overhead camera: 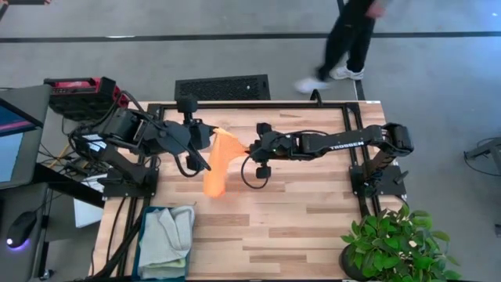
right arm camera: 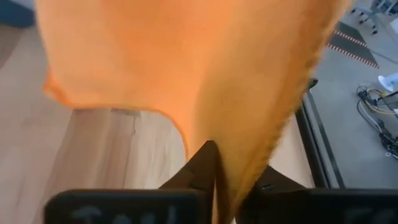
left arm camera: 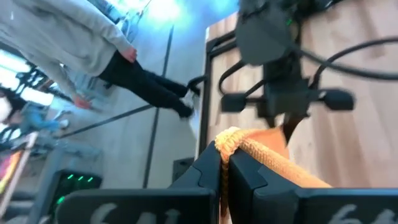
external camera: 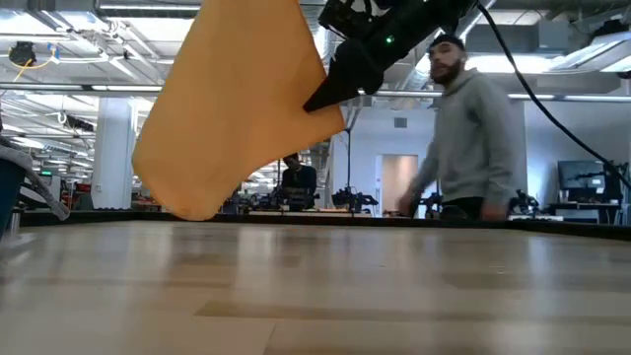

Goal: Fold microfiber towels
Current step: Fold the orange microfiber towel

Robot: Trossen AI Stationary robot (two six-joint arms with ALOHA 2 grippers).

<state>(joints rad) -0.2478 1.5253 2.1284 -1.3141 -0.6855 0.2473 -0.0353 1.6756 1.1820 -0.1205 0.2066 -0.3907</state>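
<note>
Orange towel (overhead camera: 219, 160) hanging above bench (overhead camera: 313, 227) near far edge, left gripper (overhead camera: 208, 135) and right gripper (overhead camera: 249, 146) both pinching it closed; green towel (overhead camera: 168, 231) lying in bin (overhead camera: 144, 244) at near left corner.

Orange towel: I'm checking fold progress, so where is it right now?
In the high view the orange towel hangs above the table's far middle, pinched between the left gripper and the right gripper; the low view shows it off the tabletop.

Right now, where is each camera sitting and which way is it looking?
High: overhead, straight down; both arms, orange towel between them.
Low: table height, looking level; towel hanging, right hand.
Left wrist: past left hand, pinching towel edge.
Right wrist: past right hand, gripping towel.
All four share the towel.
</note>
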